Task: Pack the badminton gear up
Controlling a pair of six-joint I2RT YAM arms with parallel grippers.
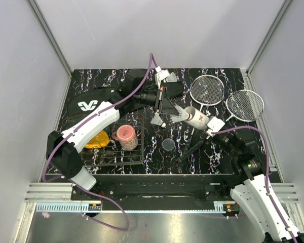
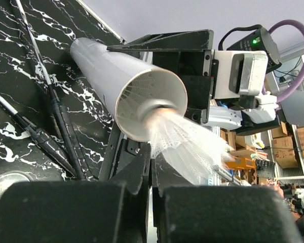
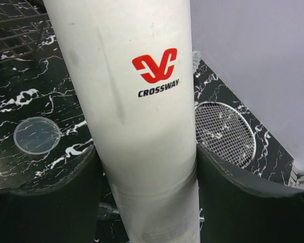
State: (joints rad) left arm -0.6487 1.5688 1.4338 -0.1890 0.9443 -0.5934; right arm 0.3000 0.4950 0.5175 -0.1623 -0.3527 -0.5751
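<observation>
The white tube (image 3: 142, 126) sits pinched between the right jaws, above the worktop (image 3: 10, 86). A shuttlecock (image 2: 192, 147) pokes from its open mouth, just ahead of the left jaws; whether those pinch it, I cannot tell.

The overhead view looks steeply down from the near edge over the whole worktop (image 1: 159, 161). The left wrist view stares close into the white tube (image 2: 104, 68) mouth. The right wrist view hugs that same tube's side.
</observation>
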